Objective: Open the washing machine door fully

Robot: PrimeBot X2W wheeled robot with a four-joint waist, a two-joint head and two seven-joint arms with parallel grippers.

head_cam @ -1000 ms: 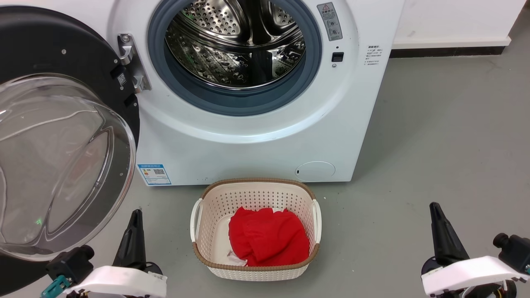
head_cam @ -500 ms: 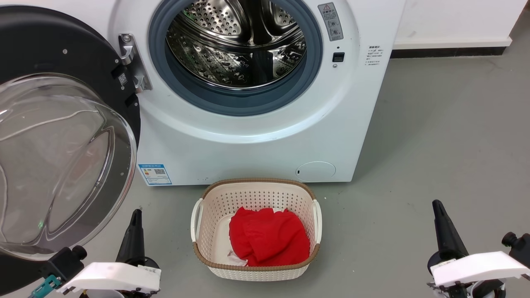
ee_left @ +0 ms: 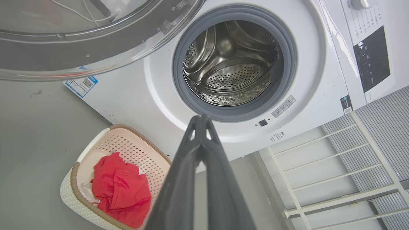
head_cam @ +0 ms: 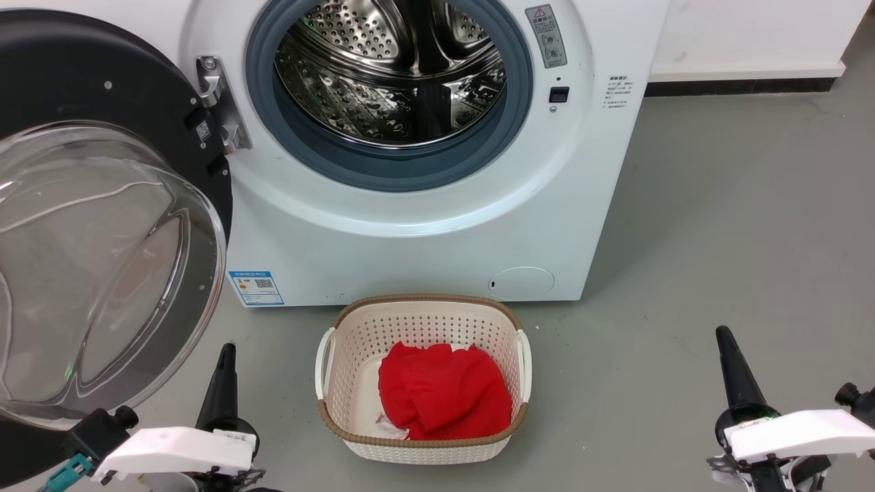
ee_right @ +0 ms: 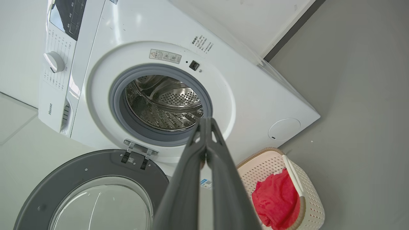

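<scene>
The white washing machine (head_cam: 410,246) fills the top of the head view, its steel drum (head_cam: 389,75) bare inside the grey gasket. The washing machine door (head_cam: 96,239), a black disc with a clear glass bowl, stands swung wide to the left on its metal hinge (head_cam: 220,102); it also shows in the left wrist view (ee_left: 80,41) and the right wrist view (ee_right: 96,191). My left gripper (head_cam: 225,359) is shut and empty, in the air above the floor just right of the door's lower rim. My right gripper (head_cam: 726,342) is shut and empty at the lower right, apart from the machine.
A beige laundry basket (head_cam: 342,355) holding a red cloth (head_cam: 444,389) sits on the grey floor right in front of the machine, between my grippers. A white wall with a dark skirting (head_cam: 738,85) runs behind at the right. A white rack (ee_left: 335,172) stands beside the machine.
Both arms have stayed almost in place. The door and basket have not moved.
</scene>
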